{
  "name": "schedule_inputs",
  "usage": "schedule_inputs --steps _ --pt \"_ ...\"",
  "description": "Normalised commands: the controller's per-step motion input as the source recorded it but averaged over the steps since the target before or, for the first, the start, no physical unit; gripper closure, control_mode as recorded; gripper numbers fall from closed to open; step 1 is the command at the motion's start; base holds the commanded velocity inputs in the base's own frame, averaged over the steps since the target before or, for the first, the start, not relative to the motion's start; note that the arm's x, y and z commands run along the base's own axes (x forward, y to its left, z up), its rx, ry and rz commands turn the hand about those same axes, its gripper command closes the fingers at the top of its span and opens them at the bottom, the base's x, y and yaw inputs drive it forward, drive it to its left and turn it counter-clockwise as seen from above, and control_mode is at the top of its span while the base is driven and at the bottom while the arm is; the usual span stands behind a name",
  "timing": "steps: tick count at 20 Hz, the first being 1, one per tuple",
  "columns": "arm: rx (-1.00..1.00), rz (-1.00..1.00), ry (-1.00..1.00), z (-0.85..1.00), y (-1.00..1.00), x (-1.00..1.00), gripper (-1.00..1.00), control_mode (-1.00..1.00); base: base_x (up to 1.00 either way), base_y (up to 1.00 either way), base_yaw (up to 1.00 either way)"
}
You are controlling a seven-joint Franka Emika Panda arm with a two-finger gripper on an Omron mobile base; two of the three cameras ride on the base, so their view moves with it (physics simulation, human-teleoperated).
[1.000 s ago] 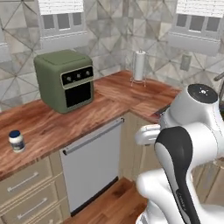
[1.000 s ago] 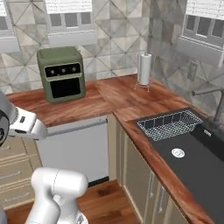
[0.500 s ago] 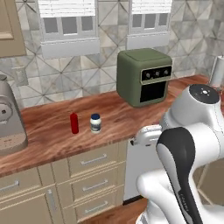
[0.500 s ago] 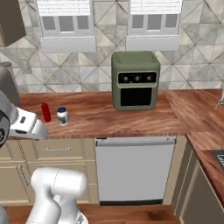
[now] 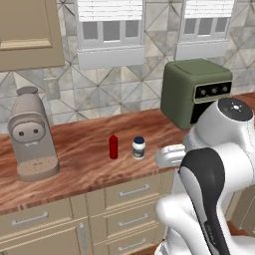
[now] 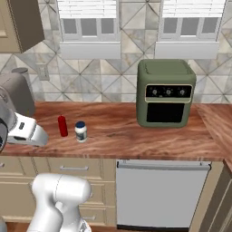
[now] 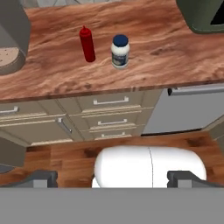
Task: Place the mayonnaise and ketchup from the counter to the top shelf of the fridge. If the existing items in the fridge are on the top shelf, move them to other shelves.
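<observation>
So the ketchup (image 5: 113,146) and the mayonnaise (image 5: 138,147) are both standing upright on the wood-grain tabletop (image 5: 74,169), just beside each other but not touching, roughly midway between the back wall and the front edge. In the left base view the red bottle is left of the jar, same in the right base view, where the ketchup (image 6: 62,126) sits a bit further back than the mayonnaise (image 6: 80,131). Off to the left there's a grey coffee machine (image 5: 31,134) on the same tabletop, well apart from the two, and on the other side a green toaster oven (image 6: 166,92) standing against the tiled wall. Beige drawers (image 7: 109,113) run under the tabletop right below the bottles, with a dishwasher front (image 6: 161,195) next to them. The hand view looks down on the ketchup (image 7: 87,43) and mayonnaise (image 7: 120,51) from out in front of the cabinets, and the tool (image 7: 112,177) has its two dark tips spread wide with nothing between them, hanging well short of the tabletop over the wooden floor (image 7: 65,159).
</observation>
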Motion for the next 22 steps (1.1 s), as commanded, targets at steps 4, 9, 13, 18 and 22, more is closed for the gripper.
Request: schedule_inputs --steps 4,9,13,18,22 --pt "0.0 0.0 0.0 0.0 0.0 0.0 -1.0 1.0 0.46 0.0 0.0" --pt "0.0 0.01 0.0 0.0 0.0 0.0 -1.0 -1.0 0.15 0.0 0.0" --pt "0.0 0.02 -0.01 -0.04 -0.31 0.18 -1.0 -1.0 0.0 0.0 0.0" --pt "0.0 0.0 -0.04 -0.06 -0.17 0.74 -1.0 -1.0 0.0 0.0 0.0" --pt "0.0 0.0 -0.01 -0.15 0.0 0.88 -1.0 -1.0 0.0 0.0 0.0"
